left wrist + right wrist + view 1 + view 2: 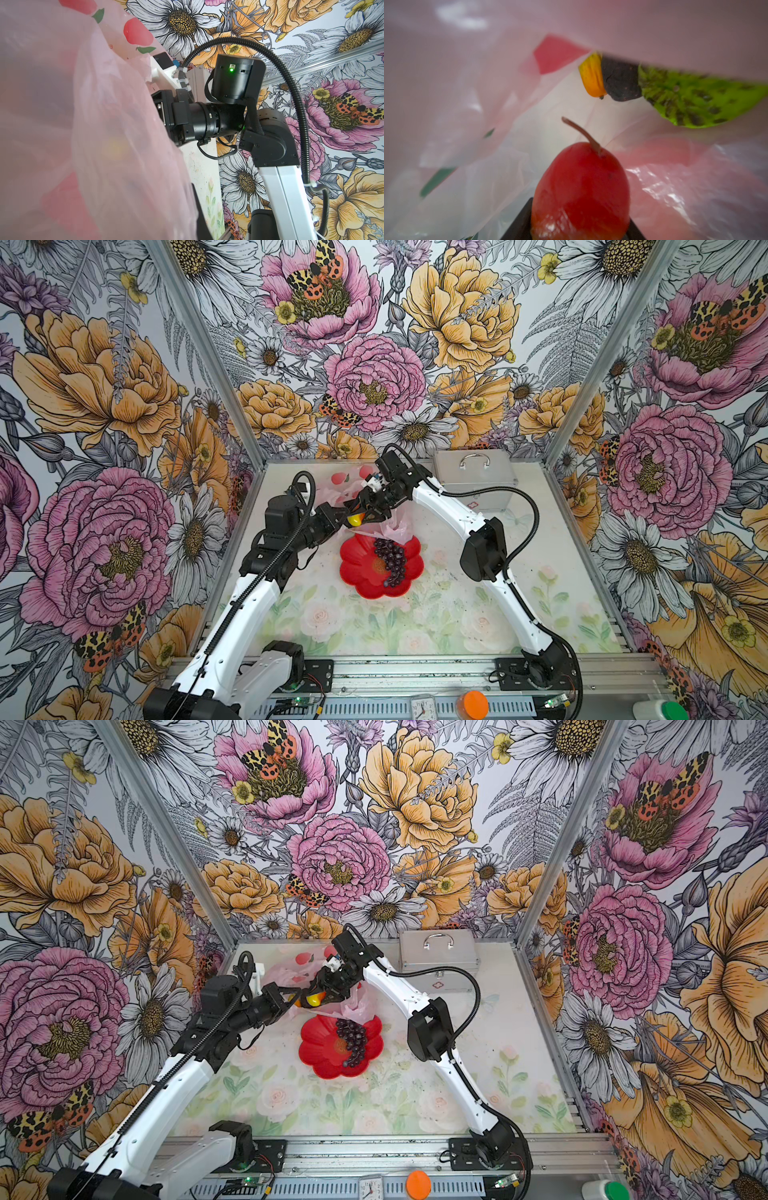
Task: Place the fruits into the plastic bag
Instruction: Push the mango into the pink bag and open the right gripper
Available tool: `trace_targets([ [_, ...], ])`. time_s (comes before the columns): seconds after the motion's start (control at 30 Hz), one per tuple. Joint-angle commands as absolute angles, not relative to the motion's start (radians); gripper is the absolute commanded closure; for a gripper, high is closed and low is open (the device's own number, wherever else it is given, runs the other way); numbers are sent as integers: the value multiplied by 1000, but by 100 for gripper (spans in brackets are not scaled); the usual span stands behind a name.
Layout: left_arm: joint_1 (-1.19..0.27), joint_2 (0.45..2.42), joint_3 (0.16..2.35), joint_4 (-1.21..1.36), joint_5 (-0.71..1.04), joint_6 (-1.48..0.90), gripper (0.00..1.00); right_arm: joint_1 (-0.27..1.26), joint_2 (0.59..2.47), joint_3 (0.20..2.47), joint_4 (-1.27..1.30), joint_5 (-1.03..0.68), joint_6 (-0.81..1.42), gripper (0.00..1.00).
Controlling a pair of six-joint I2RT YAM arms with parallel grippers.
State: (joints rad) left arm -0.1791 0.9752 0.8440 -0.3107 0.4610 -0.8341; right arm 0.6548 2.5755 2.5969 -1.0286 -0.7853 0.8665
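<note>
I see right jaws clamped on a red fruit (581,187) inside the plastic bag (395,526) at upper centre, left jaws together pinching its mouth, three fruits (620,81) bagged, grape bunch (390,558) on the plate (357,572) not yet bagged.

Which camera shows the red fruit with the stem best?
The right wrist view: the red fruit fills the foreground, stem and all, inside the plastic bag. In both top views the right gripper hides part of it; in the left wrist view the bag blocks it.
</note>
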Motion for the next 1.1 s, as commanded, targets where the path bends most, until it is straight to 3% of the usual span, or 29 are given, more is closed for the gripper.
trace_targets([
  [0.0,-172,960,859,-305,467,-831,100,643,2599,2650,-1008,-636,909,50],
  [0.63,-160,959,836,-290,478,-855,100,635,2611,2650,-835,-342,999,45],
  [0.9,-153,962,831,-284,477,-857,100,633,2611,2652,-815,-327,981,25],
  [1.07,-152,965,831,-281,477,-862,100,630,2602,2655,-815,-329,960,18],
])
